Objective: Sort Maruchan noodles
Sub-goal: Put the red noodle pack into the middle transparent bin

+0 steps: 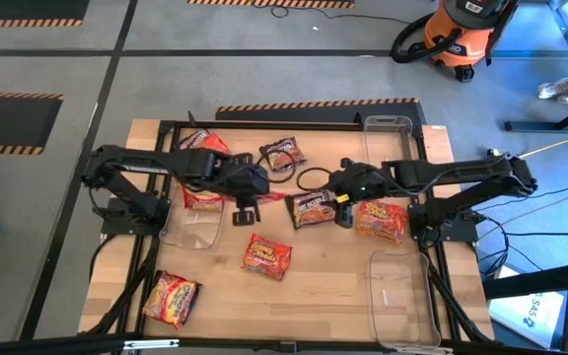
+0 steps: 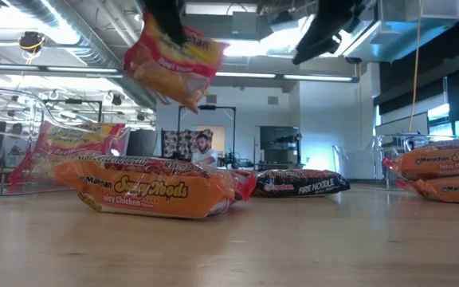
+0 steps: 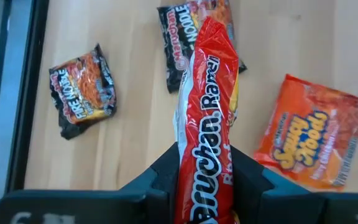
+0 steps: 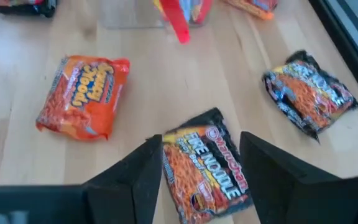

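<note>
Left tool (image 3: 205,186) grips a red ramen packet (image 3: 207,124) aloft; right tool (image 4: 201,177) (jaws wide) hovers high above a dark packet (image 4: 201,168) on the bench (image 4: 142,99).

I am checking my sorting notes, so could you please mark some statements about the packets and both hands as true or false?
1. The left hand grips a red packet. True.
2. That red packet lies flat on the table. False: the low view shows it lifted above the table.
3. The right hand is open over a dark Fire Noodle packet. True.
4. The right hand has lifted the dark packet. False: it lies on the table well below the open fingers.
5. An orange packet lies on bare wood near the table's middle. True.
6. Only one dark packet is on the table. False: a second dark packet lies farther back.
</note>
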Available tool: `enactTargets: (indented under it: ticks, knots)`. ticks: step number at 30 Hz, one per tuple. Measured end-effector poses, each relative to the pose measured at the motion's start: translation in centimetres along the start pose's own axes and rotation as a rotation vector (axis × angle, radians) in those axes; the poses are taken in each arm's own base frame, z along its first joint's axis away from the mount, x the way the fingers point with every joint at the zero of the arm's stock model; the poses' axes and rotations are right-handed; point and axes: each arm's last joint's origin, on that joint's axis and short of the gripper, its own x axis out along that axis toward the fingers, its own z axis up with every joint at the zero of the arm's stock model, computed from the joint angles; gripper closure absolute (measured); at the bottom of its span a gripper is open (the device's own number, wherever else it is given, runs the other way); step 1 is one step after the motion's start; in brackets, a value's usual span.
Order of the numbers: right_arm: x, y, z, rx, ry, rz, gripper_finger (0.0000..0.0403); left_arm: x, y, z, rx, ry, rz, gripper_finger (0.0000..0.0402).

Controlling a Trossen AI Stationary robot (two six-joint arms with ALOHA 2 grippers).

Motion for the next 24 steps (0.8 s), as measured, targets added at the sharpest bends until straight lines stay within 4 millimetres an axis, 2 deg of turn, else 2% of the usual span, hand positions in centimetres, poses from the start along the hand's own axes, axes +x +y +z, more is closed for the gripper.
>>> enactTargets:
  ticks: [6,9,14,19,24]
  knots:
    - [0.7,-0.1,-1.4,0.034,-0.007,0.002,0.0212,-2.1,0.6,-3.2,-0.032,-0.003,-0.004,0.0316]
    - [0.9,-0.2,-2.4,0.055,0.015,0.007,0.0212,-2.7,1.0,-6.0,-0.042,0.009,-0.011,0.0316]
    - [1.2,-0.1,-2.3,0.081,-0.019,0.016,0.0212,-3.7,1.5,-10.6,-0.055,-0.011,-0.046,0.0316]
    - [1.2,-0.1,-2.0,0.087,-0.056,0.022,0.0212,-3.8,1.7,-14.0,-0.05,-0.006,-0.072,0.0316]
    - [1.2,0.0,-1.6,0.091,-0.095,0.027,0.0212,-2.6,1.5,-15.9,-0.045,0.038,-0.094,0.0316]
